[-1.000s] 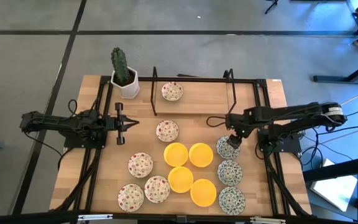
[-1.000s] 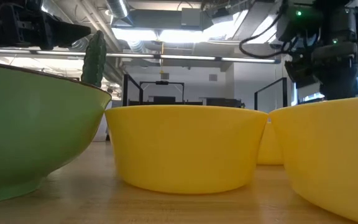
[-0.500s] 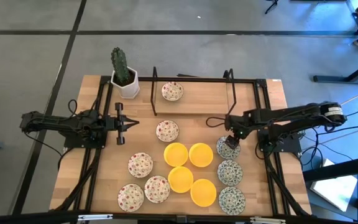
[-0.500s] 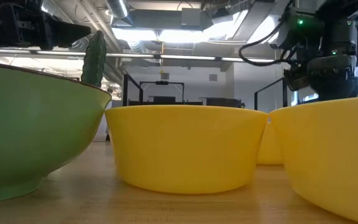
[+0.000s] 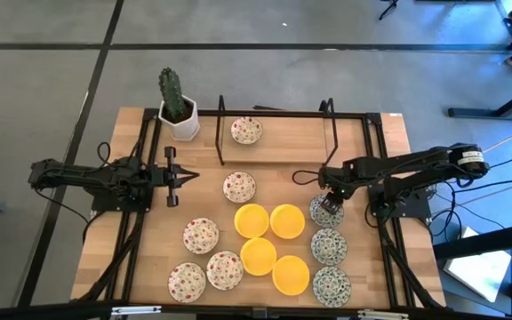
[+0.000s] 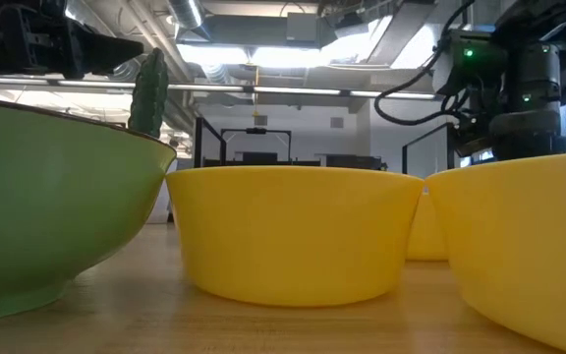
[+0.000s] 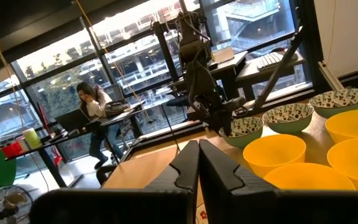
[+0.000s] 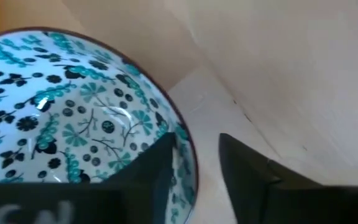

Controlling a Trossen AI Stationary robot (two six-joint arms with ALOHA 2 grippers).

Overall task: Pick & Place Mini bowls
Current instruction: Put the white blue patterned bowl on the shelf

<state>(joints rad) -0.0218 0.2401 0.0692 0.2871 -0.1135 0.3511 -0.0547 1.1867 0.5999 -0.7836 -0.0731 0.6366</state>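
Three blue-green patterned mini bowls stand in a column at the right; the farthest (image 5: 325, 212) shows close up in the right wrist view (image 8: 73, 124). My right gripper (image 5: 328, 201) is open and low over it. One finger (image 8: 151, 171) stands inside the bowl's far rim (image 8: 188, 146), the other (image 8: 247, 168) outside. Several yellow bowls (image 5: 271, 247) sit mid-table. Red-speckled bowls (image 5: 204, 258) sit at the near left, with others farther back (image 5: 238, 187) (image 5: 246, 131). My left gripper (image 5: 181, 175) is shut and empty at the left (image 7: 197, 163).
A white pot with a cactus (image 5: 178, 111) stands at the far left corner. A black wire frame (image 5: 221, 132) rises across the far part of the table. Bare wood (image 5: 287, 164) lies between the frame and the bowls.
My right gripper has come down a little and shifted slightly toward the table's left, onto the far rim of the farthest blue-green bowl. The bowls have stayed where they were.
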